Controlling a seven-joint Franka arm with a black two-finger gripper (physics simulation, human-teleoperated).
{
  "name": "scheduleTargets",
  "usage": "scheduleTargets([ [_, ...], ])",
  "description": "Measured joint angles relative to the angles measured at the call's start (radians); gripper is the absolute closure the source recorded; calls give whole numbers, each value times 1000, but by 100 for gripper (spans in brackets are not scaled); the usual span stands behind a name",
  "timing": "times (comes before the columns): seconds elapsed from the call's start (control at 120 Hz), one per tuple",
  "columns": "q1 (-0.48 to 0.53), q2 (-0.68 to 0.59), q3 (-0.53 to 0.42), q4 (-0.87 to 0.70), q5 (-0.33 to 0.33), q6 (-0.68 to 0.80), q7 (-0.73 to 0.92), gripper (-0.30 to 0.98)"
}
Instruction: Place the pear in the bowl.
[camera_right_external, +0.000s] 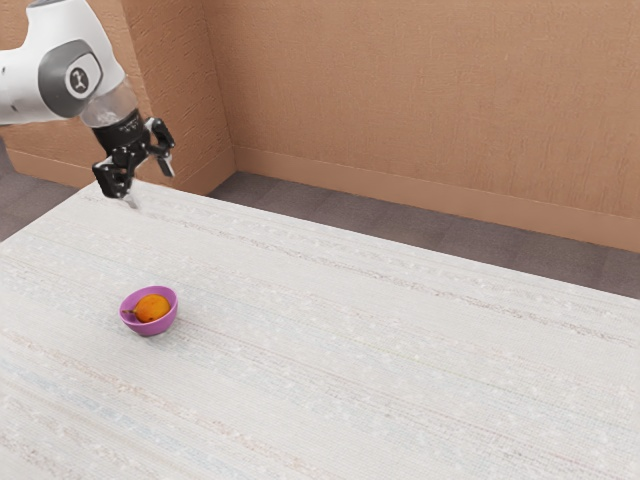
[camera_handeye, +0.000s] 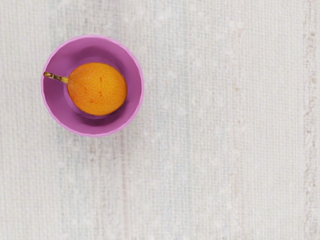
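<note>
Exterior view: the gripper (camera_right_external: 150, 187) is raised, off toward the upper left from the bowl (camera_right_external: 150, 322) and well apart from it, its two fingers (camera_right_external: 166, 166) spread with a clear gap between them and its grasp empty. Behind the gripper the white arm (camera_right_external: 70, 75) runs up and out past the exterior view's left edge. Below the gripper, the bowl stands upright on the pale striped table (camera_right_external: 400, 350), and the orange pear (camera_handeye: 98, 90) is inside the bowl, with the bowl's wall all around it. The pear's stem (camera_handeye: 56, 77) points sideways toward the bowl's rim, on the side facing the exterior view's left; the pear's long axis follows that line across the bowl, though from above its body looks nearly round. The pear's underside is hidden, as is the bowl's floor beneath it, and whether the stem's tip touches the rim is hard to make out. Beyond the bowl, past the table's far edge, lie a dark floor (camera_right_external: 380, 214) and an orange-brown wall (camera_right_external: 430, 90).
</note>
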Motion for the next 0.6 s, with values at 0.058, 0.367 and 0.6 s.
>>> scheduleTargets([
  [0.058,7,0,-7,22,-9,-41,141,2],
  [0.367,-17,36,-21,148,-16,-180,700,2],
  [0.6,-85,45,-21,163,-15,-214,969,2],
])
